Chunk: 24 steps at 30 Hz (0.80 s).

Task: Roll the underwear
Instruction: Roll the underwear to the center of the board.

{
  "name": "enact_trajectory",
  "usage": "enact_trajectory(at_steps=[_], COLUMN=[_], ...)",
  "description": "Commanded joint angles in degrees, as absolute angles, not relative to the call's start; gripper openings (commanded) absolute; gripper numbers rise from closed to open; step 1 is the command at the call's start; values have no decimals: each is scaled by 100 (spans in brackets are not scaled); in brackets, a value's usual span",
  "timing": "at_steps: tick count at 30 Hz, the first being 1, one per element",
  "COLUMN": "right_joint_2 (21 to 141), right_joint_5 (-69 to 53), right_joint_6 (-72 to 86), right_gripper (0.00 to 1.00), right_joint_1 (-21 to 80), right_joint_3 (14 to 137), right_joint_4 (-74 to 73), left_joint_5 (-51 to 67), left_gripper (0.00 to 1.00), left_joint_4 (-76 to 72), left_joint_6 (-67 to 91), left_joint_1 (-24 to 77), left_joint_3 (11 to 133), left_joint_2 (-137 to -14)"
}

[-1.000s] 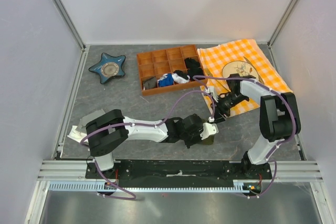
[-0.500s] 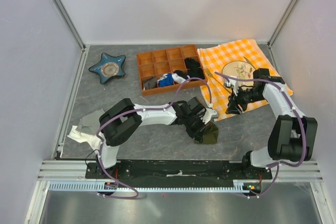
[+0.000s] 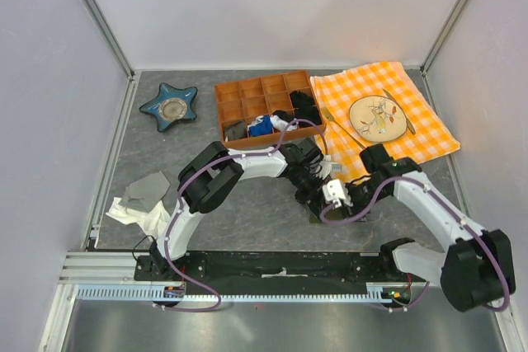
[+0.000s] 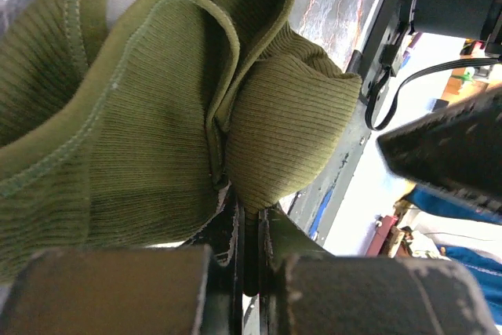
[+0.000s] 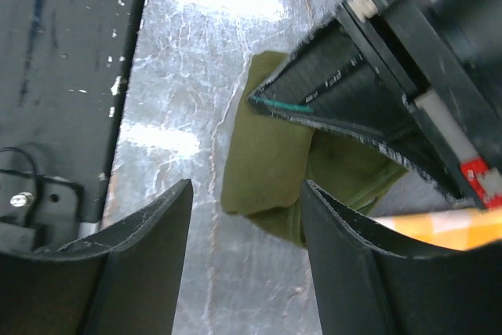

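**Jaws: left clamped on the underwear, right spread and empty, snag risk**

Left jaws are shut on a fold of the underwear. The wrist view shows olive rib knit pinched right at the tips. Right jaws stand apart with nothing between them, hovering low over the counter just beside the same bundle.

The underwear sits on the counter at front centre, near the corner of the checked cloth. It is bunched in loose lobes rather than a tight roll, so we judge the roll unfinished.

What we think could go wrong:
- Clash. Both jaws are at the same small lump, very close together. If the right closes off-line, it bites the left's finger instead of cloth.
- Slip. The left's hold looks like a thin pinch at the very tips. A sideways tug from the right could pull the fold out, and the lobes would spring open.
- Drag. This is soft knit on a shiny counter, so pushing instead of turning would slide the whole bundle rather than roll it.
- Stray catch. The checked cloth's corner is near, and a low sweep could hook it.
- Blind spot. From above, the arms hide most of the bundle, so we can't tell how many layers are wound.
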<state>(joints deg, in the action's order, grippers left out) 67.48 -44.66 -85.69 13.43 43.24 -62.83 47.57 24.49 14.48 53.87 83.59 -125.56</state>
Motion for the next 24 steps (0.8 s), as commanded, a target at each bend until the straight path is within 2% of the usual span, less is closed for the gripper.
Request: enact_trajectory(at_steps=[1,8,17,20,21,23,24], right_joint_2=[6197,6565,6644,6855,6951,7013,7057], right_joint_5=[-3851,-2980,-2357,-2233,-2206,-2154,-2110], right_joint_6=[-7586,-7365,-7374,-7260,-7234,-7172,-7163], right_gripper=[65,62,54,45,38,33,30], right_joint_1=[2082,2566,2874,2892,2900,2900,2892], right_joint_3=[3815,3490,2971,2918,2944,2962,2945], right_joint_4=[-4572,-4088,-3833,-3753,-3753,-3788,-3788], left_joint_5=[4210,4096,3938,3815,3736,3587,3395], left_gripper=[5,9,25,39,47,54,61], left_joint_4=[2769,2698,2023,1619,1295,925,601], left_joint_6=[1670,1775,2162,2399,2495,2619,2680], left_joint_1=[5335,5317,5238,5203,5177,5080,5037], left_joint_3=[8472,8525,8324,7990,7876,7446,7296], left_joint_2=[-12981,-12982,-12780,-12490,-12237,-11937,-11779])
